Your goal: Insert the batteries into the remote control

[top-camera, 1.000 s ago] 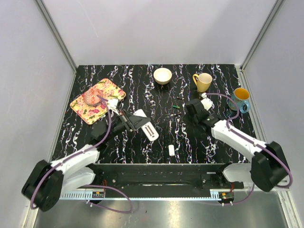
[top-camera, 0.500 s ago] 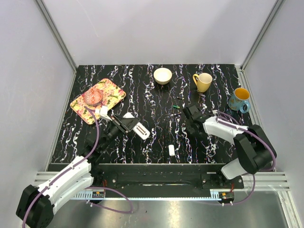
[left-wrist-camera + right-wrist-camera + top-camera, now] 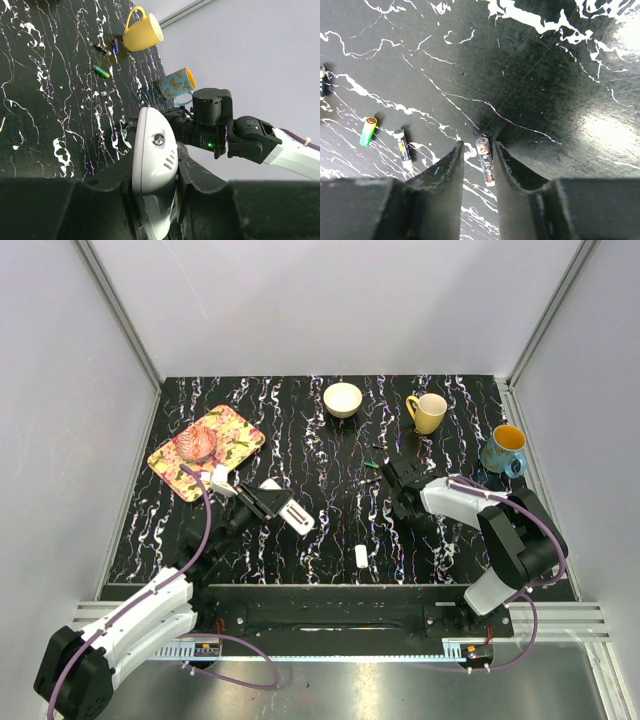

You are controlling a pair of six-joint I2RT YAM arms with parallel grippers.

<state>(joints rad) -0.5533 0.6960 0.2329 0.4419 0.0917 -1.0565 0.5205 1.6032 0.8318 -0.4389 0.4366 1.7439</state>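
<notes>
My left gripper (image 3: 280, 505) is shut on the white remote control (image 3: 297, 514) and holds it off the table; in the left wrist view the remote (image 3: 152, 145) stands edge-on between the jaws (image 3: 155, 161). My right gripper (image 3: 477, 145) is down at the table, its jaws narrowly open astride a dark battery (image 3: 485, 160) that lies against the right finger. A green battery (image 3: 368, 131) and another dark battery (image 3: 402, 145) lie to its left. The loose batteries (image 3: 369, 464) lie just left of my right gripper (image 3: 400, 483).
A small white lozenge piece (image 3: 361, 556) lies near the front middle. A cream bowl (image 3: 342, 399) stands at the back middle, a yellow mug (image 3: 428, 412) and a blue mug (image 3: 503, 448) at the back right. A floral tray (image 3: 225, 430) sits at the back left.
My left arm has drawn back and carried the remote left. My right arm has folded in, and its gripper has come down at the batteries.
</notes>
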